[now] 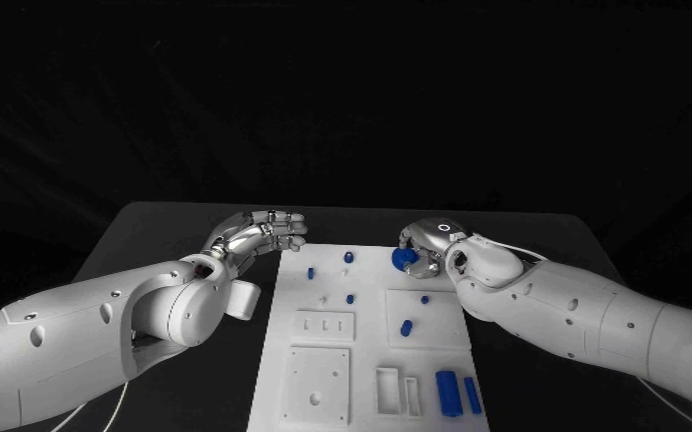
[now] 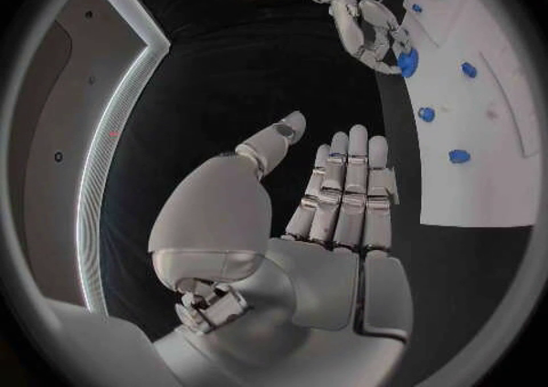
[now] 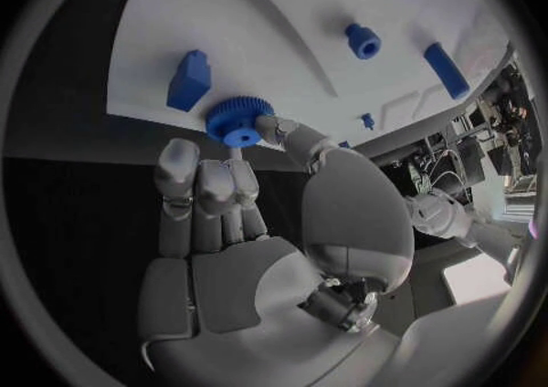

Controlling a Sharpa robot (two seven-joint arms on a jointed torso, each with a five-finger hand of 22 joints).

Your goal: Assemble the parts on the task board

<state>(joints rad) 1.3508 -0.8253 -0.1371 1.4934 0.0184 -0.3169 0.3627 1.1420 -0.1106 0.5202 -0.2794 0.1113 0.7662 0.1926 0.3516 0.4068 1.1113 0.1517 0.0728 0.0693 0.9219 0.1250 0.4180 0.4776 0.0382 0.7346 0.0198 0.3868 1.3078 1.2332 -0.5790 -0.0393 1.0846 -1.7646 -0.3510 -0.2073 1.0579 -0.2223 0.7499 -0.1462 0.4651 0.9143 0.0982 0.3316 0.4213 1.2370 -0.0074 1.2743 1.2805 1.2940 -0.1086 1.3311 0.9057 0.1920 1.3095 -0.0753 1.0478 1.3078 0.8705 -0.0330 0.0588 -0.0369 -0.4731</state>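
**Gear pinched over the far corner of the board**

Stood watching this one. Nearest the robot, the white board (image 1: 320, 372) had two blue bars (image 1: 459, 392) lying side by side at its near right corner, next to some slots. Further up, a few small blue pegs (image 1: 407, 328) stood scattered across the middle of the plate.

Going further out, the left hand (image 1: 260, 232) hung above the black table (image 1: 159, 227) just beside the board's far left corner, fingers straight and pressed together, thumb out, holding nothing.

At the far right corner the right hand (image 1: 430, 252) had a little blue gear (image 3: 237, 120) pinched between the thumb and fingertips. From the wrist camera the gear looked like it was right at the board's edge, close to a blue block (image 3: 188, 80). Couldn't tell if it was touching the plate.

My take on the gear: small, light, hard plastic, so it won't squash. The teeth around the rim give decent grip, so holding it by the rim like that seemed right. It's tiny though, so I'd guess it could tilt or pop out if the pinch slips.
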